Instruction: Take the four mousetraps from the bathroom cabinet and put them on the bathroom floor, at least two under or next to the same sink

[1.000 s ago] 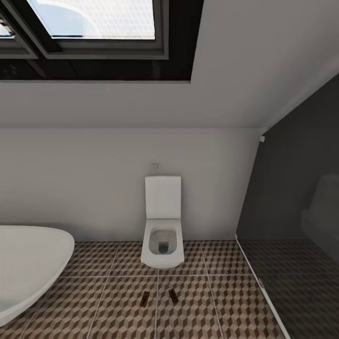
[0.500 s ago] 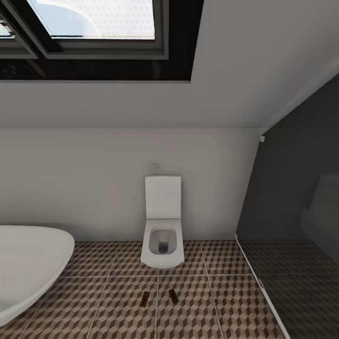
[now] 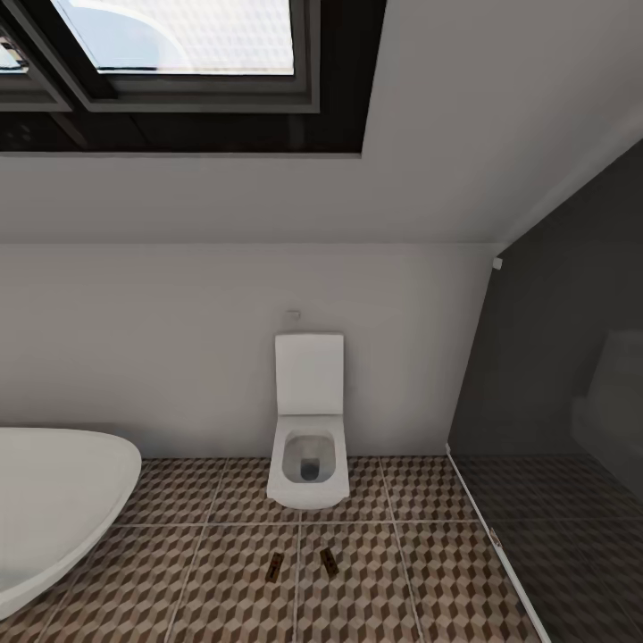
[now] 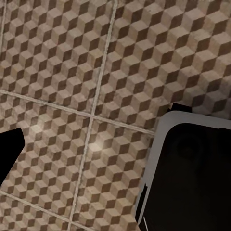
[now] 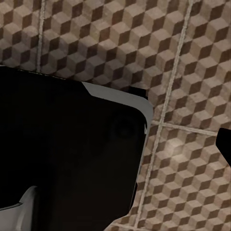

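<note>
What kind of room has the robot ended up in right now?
A bathroom, by the look of it: a white toilet against the far wall, the rim of a white bathtub at the left, and cube-patterned floor tiles with two mousetraps lying on them.

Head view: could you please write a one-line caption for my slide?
Two mousetraps lie on the cube-patterned bathroom floor in front of a white toilet, bathtub at left.
</note>
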Available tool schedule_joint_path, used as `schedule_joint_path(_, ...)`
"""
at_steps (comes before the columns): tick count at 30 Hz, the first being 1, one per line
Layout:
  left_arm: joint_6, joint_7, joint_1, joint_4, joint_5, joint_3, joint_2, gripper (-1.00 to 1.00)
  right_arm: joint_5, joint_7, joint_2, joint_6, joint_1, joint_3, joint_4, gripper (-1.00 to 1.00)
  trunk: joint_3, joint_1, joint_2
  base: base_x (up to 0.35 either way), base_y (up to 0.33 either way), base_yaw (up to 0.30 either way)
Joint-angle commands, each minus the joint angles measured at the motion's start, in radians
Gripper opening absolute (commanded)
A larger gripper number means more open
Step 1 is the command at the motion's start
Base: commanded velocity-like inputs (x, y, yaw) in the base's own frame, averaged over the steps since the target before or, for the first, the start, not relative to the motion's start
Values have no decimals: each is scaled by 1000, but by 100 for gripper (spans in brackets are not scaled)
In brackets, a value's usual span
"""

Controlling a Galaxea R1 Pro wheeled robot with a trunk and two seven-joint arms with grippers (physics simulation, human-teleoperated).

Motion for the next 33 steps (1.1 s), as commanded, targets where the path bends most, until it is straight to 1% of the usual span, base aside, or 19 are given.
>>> schedule_joint_path(1,-4,2,-1,3,2,-6,0,100,-10,4,0,-3,-1,8,1,100,-2,1,-2,0,0,0)
schedule_joint_path(19,-5,1,-1,3,2,-6,0,100,-10,4,0,-3,-1,8,1,100,-2,1,-2,0,0,0)
schedule_joint_path(33,-5,1,-1,3,2,-6,0,100,-12,4,10,-4,-1,8,0,100,-2,1,-2,0,0,0)
